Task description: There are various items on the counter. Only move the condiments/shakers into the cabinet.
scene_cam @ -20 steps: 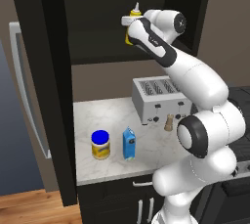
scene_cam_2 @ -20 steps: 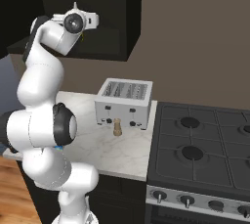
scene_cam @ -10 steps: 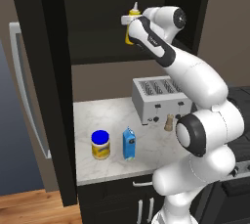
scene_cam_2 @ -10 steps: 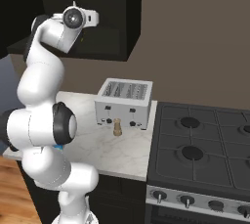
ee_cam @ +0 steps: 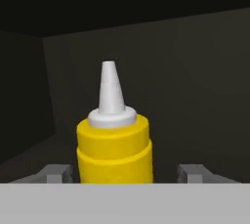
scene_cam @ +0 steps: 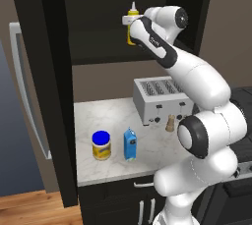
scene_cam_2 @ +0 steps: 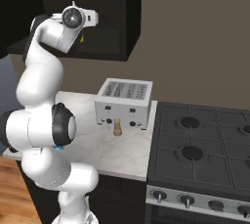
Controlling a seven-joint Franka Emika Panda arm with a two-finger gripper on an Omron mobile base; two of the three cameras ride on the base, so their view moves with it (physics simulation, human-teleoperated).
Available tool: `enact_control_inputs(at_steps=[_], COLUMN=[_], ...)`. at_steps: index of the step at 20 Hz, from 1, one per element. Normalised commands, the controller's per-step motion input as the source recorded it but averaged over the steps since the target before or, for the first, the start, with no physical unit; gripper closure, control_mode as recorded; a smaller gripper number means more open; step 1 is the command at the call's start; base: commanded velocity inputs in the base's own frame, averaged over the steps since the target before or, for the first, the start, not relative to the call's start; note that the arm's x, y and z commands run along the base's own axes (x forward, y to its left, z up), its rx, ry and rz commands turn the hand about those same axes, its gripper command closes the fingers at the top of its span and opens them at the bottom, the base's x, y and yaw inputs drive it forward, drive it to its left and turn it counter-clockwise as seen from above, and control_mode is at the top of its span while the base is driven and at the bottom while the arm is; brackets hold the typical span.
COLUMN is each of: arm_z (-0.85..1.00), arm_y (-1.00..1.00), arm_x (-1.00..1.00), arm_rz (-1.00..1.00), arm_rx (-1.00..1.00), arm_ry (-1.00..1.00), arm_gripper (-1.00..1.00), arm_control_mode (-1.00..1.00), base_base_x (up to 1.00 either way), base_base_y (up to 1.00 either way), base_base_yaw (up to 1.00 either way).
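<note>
1. Left base view: The arm reaches up into the open cabinet [scene_cam: 98, 17]. The hand [scene_cam: 132, 21] is at the yellow squeeze bottle [scene_cam: 131, 22], which stands upright inside the cabinet above the shelf edge. On the bench [scene_cam: 113, 116] below, the blue-lidded jar [scene_cam: 101, 145] and the small blue carton [scene_cam: 129, 144] stand just beside each other near the front edge. The toaster [scene_cam: 160, 99] sits at the back, and the small tan shaker [scene_cam: 170, 123] stands just in front of it.

2. Right base view: The hand [scene_cam_2: 90, 19] points into the dark cabinet [scene_cam_2: 117, 17]. The toaster [scene_cam_2: 123, 103] stands on the bench [scene_cam_2: 97, 145] beside the stove [scene_cam_2: 205, 145], with the tan shaker [scene_cam_2: 117, 127] in front of it.

3. Hand view: The yellow bottle [ee_cam: 113, 140] stands upright between the two fingertips [ee_cam: 195, 173]. Each fingertip stands clear of the bottle's sides with a visible gap, so the hand is spread open and has hold of nothing.
</note>
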Motion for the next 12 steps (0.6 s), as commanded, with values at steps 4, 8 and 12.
enact_control_inputs(at_steps=[4, 8, 12], arm_z=[0.00, 0.00, 0.00], arm_y=[0.00, 0.00, -0.08], arm_x=[-0.57, -0.98, -1.00], arm_rz=[0.00, 0.00, 0.00], arm_rx=[0.00, 0.00, 0.00], arm_ry=[-0.03, -0.07, -0.02], arm_gripper=[-1.00, -1.00, -1.00], arm_control_mode=[-1.00, -1.00, -1.00], base_base_x=[0.00, 0.00, 0.00], base_base_y=[0.00, 0.00, 0.00], base_base_yaw=[0.00, 0.00, 0.00])
